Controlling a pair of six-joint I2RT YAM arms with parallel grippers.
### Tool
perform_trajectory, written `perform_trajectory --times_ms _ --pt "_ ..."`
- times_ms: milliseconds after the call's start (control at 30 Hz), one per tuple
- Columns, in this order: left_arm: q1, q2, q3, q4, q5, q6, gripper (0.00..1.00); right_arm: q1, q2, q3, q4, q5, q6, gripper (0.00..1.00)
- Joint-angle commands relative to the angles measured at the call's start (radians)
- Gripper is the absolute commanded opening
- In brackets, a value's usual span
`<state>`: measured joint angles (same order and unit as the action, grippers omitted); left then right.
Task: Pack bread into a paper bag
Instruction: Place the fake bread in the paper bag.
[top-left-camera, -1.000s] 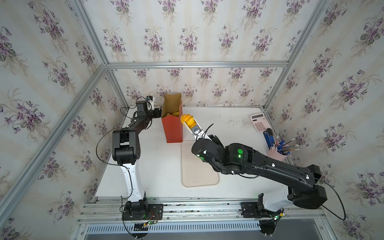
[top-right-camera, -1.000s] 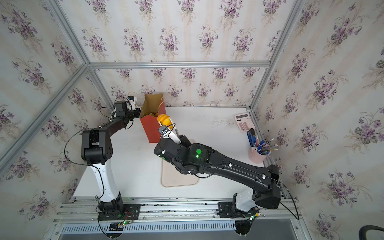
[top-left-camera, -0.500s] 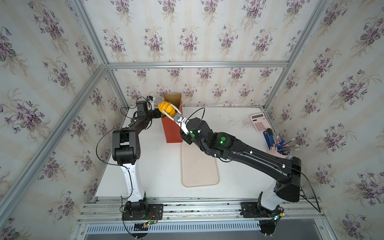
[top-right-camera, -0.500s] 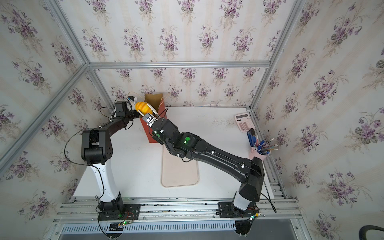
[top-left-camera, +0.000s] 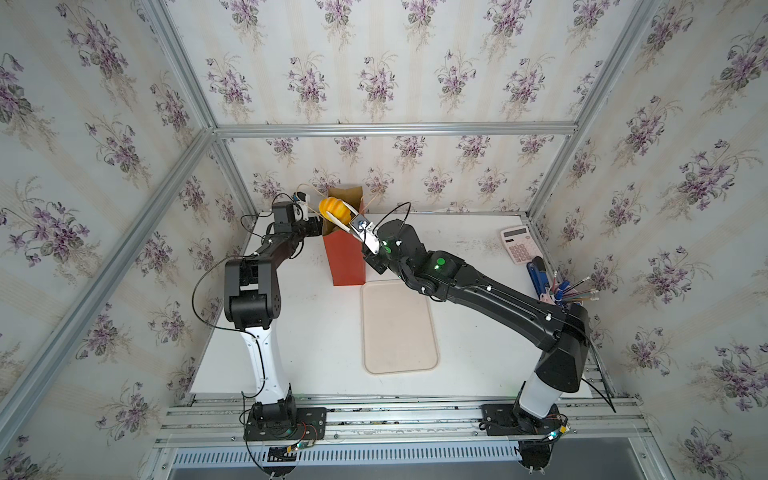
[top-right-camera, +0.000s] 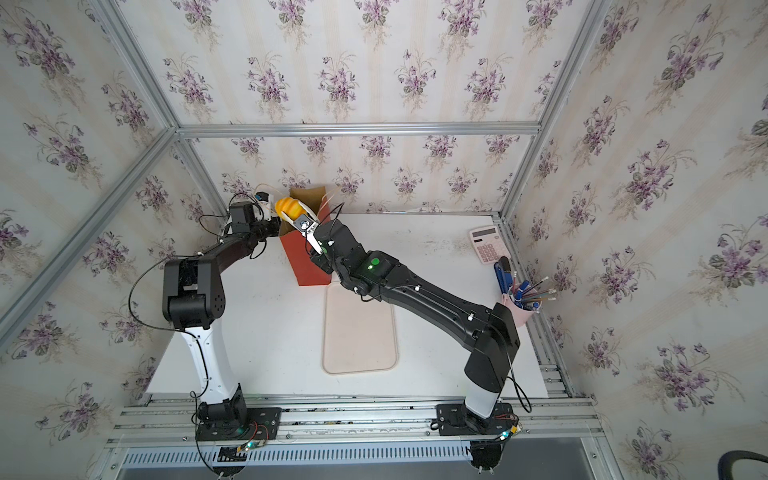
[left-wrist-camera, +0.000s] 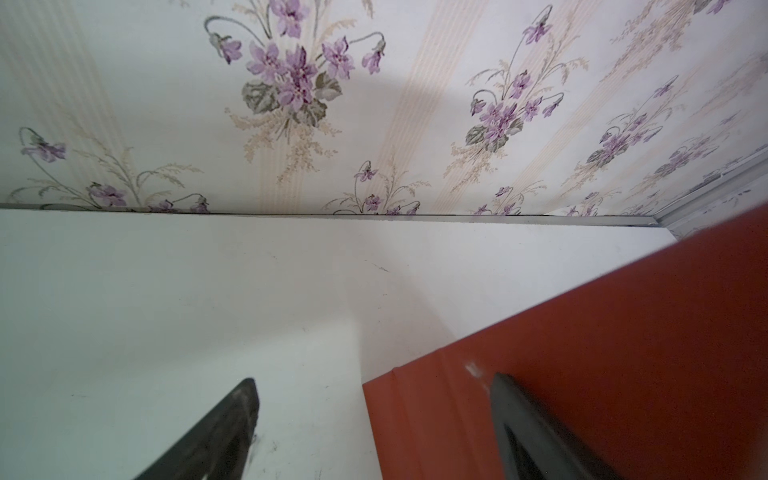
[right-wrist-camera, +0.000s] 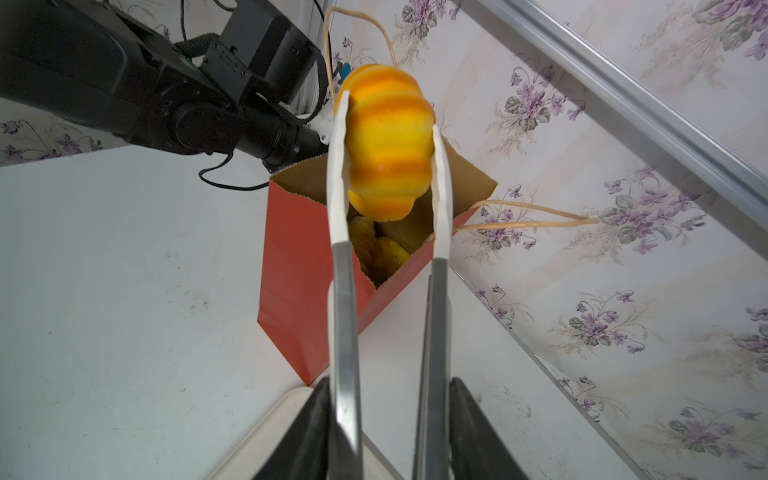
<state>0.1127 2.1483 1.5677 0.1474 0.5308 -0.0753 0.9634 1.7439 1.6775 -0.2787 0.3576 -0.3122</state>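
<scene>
Two yellow rolls (right-wrist-camera: 390, 255) showing inside the tall red paper bag (right-wrist-camera: 299, 257), far left; above its mouth, one more glossy yellow-orange scored roll (right-wrist-camera: 386, 166), clamped mid-body in the right tool (right-wrist-camera: 388, 120). Left tool (left-wrist-camera: 372, 380) spread apart beside the bag. Likely light, slick: pinch the flanks.

The paper bag (top-left-camera: 347, 266) is standing upright toward the back of the table (top-left-camera: 316, 332), left of the middle. The tray (top-left-camera: 399, 328) is lying flat in front of it, with its far edge just beside the bag's base. The right gripper (top-left-camera: 371, 245) is hanging just right of the bag, clamping tongs (top-left-camera: 353, 222). The tips of the tongs are pinching a scored roll (top-left-camera: 332, 208) above the bag's open mouth. More rolls (right-wrist-camera: 382, 253) are lying inside the bag below it. The left gripper (left-wrist-camera: 374, 382) is sitting at the bag's left side, with a corner of the bag lying between its fingers. A calculator (top-left-camera: 519, 245) is lying at the table's right rear, and a pen cup (top-right-camera: 521, 311) is standing in front of it.
</scene>
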Motion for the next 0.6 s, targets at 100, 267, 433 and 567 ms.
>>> perform_trajectory --times_ms 100,267,433,567 --pt "0.003 0.005 0.009 0.003 0.003 0.021 0.89 -0.034 0.028 -0.005 0.076 -0.060 0.012 0.42" --pt "0.002 0.008 0.011 0.001 0.004 0.022 0.89 -0.052 0.039 -0.012 0.082 -0.076 0.014 0.43" --pt "0.003 0.015 0.015 -0.003 0.001 0.024 0.89 -0.053 0.039 -0.001 0.079 -0.082 0.007 0.48" --pt "0.002 0.013 0.014 -0.005 -0.001 0.023 0.89 -0.052 0.036 -0.001 0.078 -0.075 0.005 0.52"
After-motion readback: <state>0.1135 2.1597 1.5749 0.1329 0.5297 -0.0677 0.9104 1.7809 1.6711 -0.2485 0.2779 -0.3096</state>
